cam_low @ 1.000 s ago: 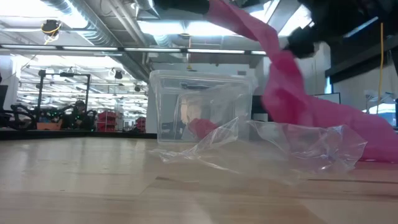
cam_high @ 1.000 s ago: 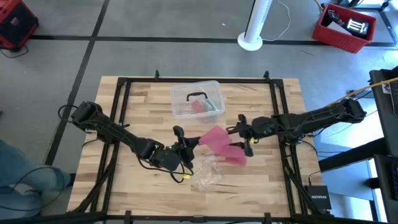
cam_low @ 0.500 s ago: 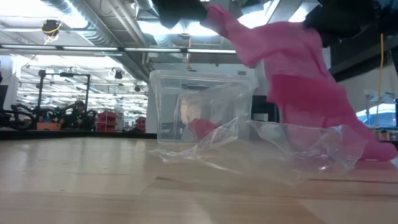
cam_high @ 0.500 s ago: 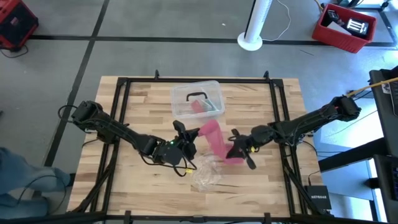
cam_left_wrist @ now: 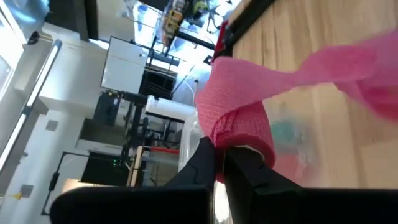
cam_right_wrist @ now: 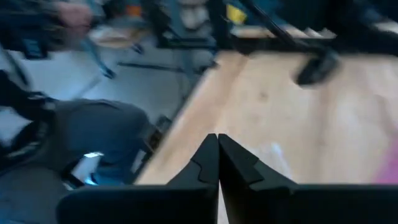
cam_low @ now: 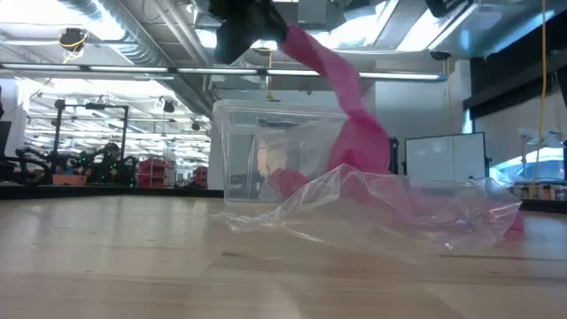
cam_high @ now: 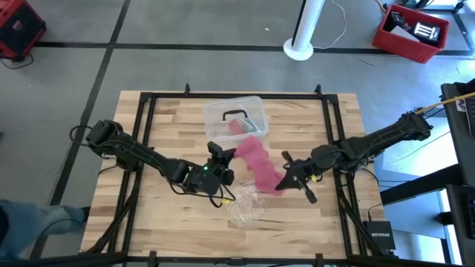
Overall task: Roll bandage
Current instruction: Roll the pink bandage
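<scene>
The bandage is hanging mid-table from the left gripper, whose fingers are pinching its wrapped end. The right gripper, fingers pressed together, is now sitting beside the tail instead of lifting it, so rolling is not under way. One bandage, one wrapper, one box, two grippers.

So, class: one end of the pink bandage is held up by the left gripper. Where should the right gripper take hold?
Grip the bandage at its free lower end, which lies flat on the table beside the right gripper. Come from the right, since the left gripper holds the raised end.
</scene>
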